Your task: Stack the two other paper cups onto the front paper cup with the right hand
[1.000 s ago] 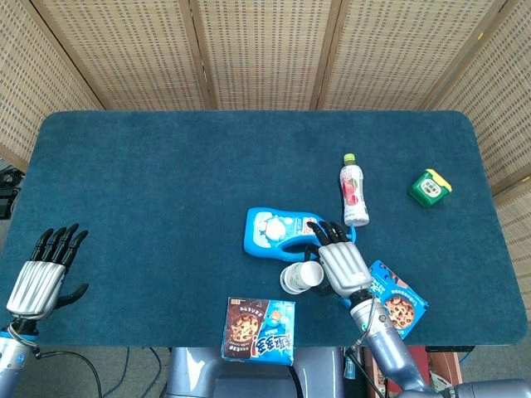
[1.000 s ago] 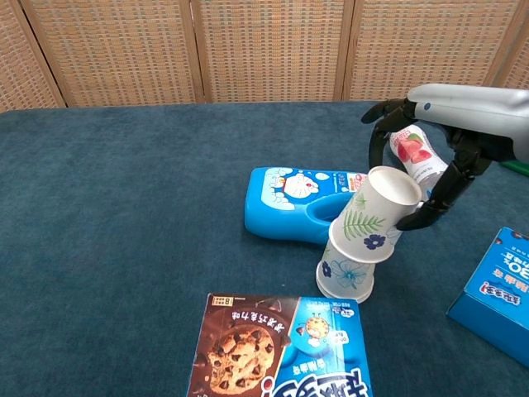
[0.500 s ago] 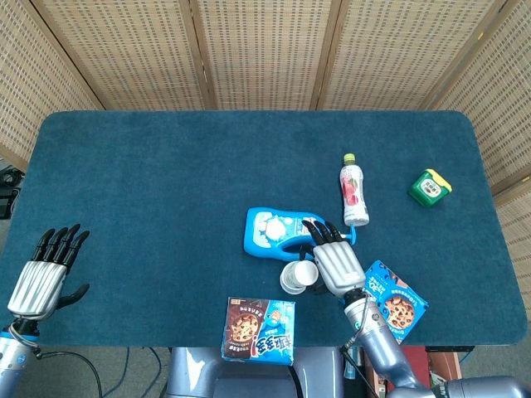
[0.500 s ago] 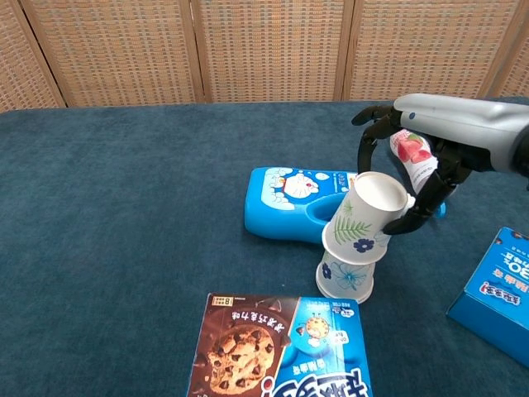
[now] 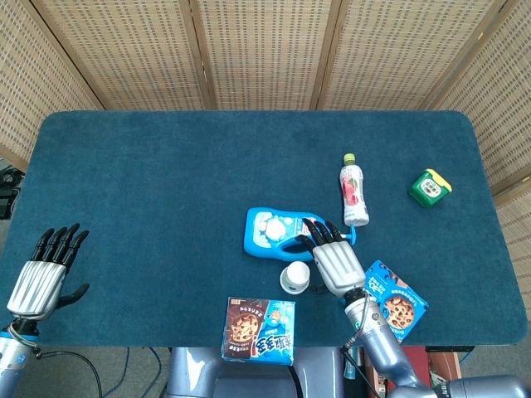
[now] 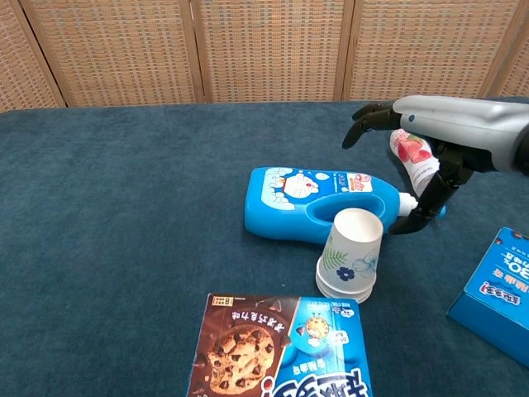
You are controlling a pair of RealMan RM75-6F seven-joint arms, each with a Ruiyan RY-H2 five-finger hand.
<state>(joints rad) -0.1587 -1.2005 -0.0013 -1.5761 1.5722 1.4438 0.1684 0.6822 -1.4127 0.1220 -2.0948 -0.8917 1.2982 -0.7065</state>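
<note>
The stack of paper cups (image 6: 350,265) stands upside down near the front edge of the desk (image 5: 166,207), nested one over another, just in front of the blue detergent bottle (image 6: 318,203) lying on its side. In the head view the stack (image 5: 294,277) sits at about 8 o'clock from the right hand (image 5: 332,259) — close beside it, not touching. The right hand (image 6: 413,165) hovers with fingers spread and holds nothing. The left hand (image 5: 43,274) rests at the desk's front-left corner, fingers extended and apart, empty. A cookie box (image 6: 281,347) lies at 6 o'clock from the stack; a second cookie box (image 5: 397,300) at 4 o'clock of the right hand. A drink bottle (image 5: 353,189) lies at 1 o'clock, a green jar (image 5: 431,186) further right.
</note>
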